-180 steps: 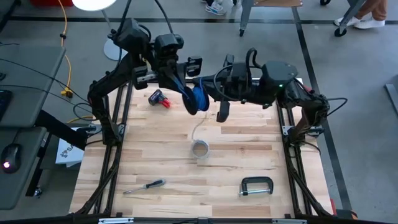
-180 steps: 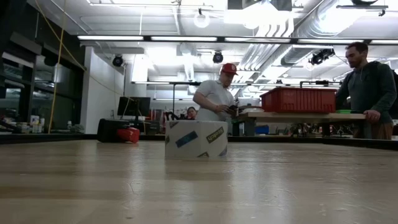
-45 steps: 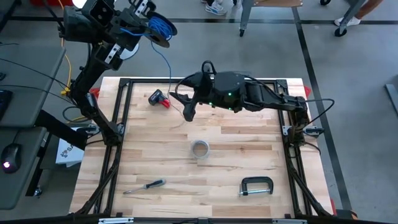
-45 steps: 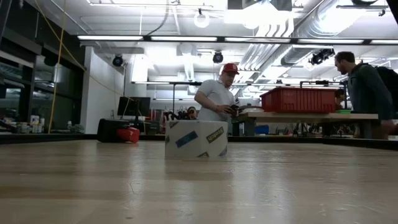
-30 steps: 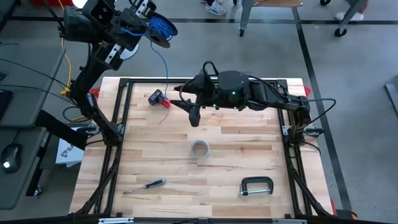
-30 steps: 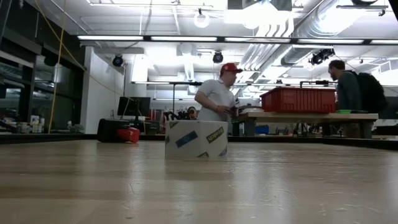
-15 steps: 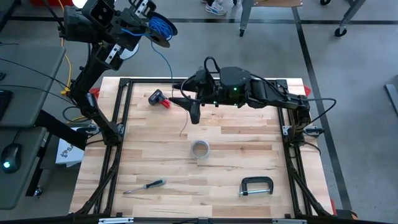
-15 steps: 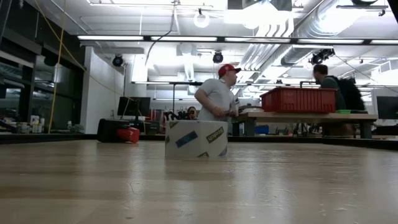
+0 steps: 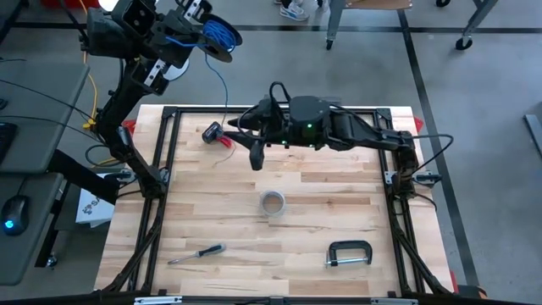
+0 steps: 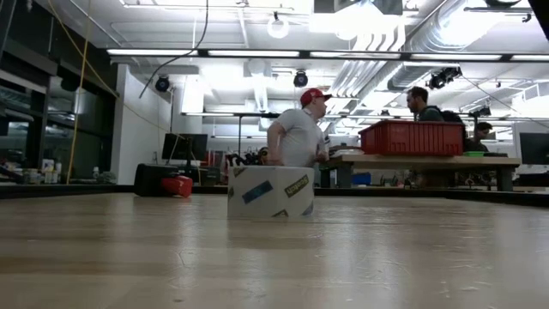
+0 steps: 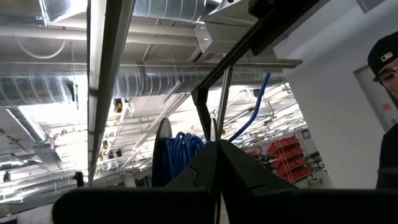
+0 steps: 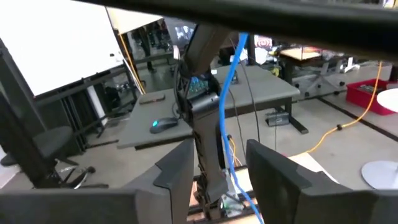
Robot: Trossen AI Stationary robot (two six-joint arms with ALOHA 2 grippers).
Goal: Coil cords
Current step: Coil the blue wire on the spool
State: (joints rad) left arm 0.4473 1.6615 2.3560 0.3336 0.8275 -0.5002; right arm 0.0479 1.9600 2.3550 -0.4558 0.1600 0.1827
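left gripper (image 9: 193, 19) raised high past the far-left corner of the pale wooden slatted surface (image 9: 339, 212), fingers pressed together, holding up a thin blue cord (image 9: 218, 38) that is mostly wound into a bundle of loops there. a free tail hangs from the bundle down toward the far edge of the surface. right gripper (image 12: 219, 163) reaches in over the far-middle of the surface, fingers apart with the blue tail running between them; can't tell if the pads touch it yet.

progress, judged: blue cord looks largely coiled, only the hanging tail left to gather in. no pale grey cord found in any view, so can't say whether that one is done.

counts: one blue cord, one white tape roll (image 9: 272, 202) mid-surface, one small red-and-black tool (image 9: 218, 133) at the far left, one screwdriver (image 9: 197, 252) near left, one black c-clamp (image 9: 349, 252) near right. three people in the room behind.
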